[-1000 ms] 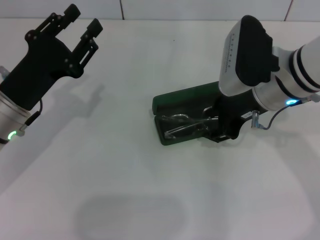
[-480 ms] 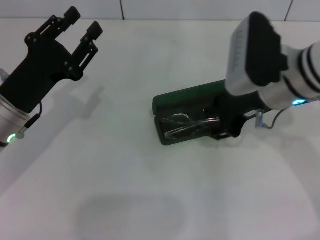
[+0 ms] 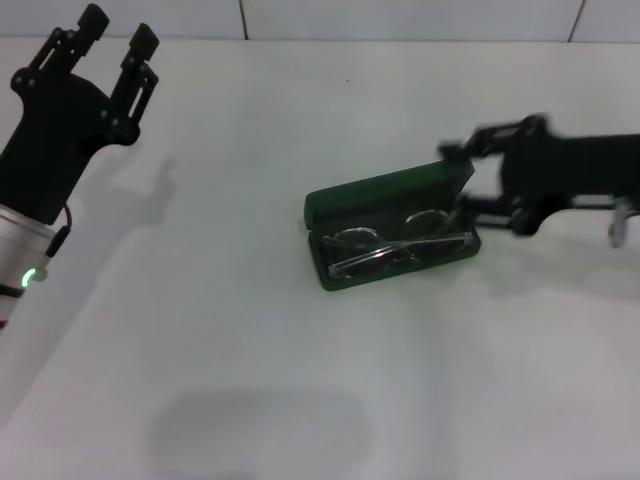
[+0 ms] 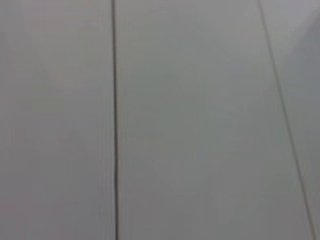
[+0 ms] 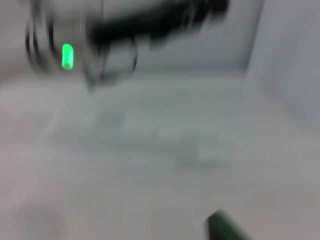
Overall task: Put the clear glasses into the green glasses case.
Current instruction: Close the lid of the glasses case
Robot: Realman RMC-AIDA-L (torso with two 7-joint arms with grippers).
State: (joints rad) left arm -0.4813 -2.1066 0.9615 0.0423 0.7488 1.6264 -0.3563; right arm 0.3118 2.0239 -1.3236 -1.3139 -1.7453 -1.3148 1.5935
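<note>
The green glasses case (image 3: 380,195) lies open in the middle of the white table, its lid tipped back toward the far side. The clear glasses (image 3: 398,245) lie inside its dark tray, with nothing holding them. My right gripper (image 3: 462,182) hovers just right of the case's right end, pointing left, open and motion-blurred. My left gripper (image 3: 115,30) stands open and raised at the far left, well away from the case. In the right wrist view a corner of the case (image 5: 224,227) shows, and the left arm's green light (image 5: 67,56) shows farther off.
The white table (image 3: 250,330) runs in every direction around the case. A tiled wall (image 3: 400,15) lines the far edge. The left wrist view shows only pale tiles (image 4: 200,120).
My right gripper has let go of the glasses, which stay in the case, and has risen. The left arm has shifted a little to the left.
</note>
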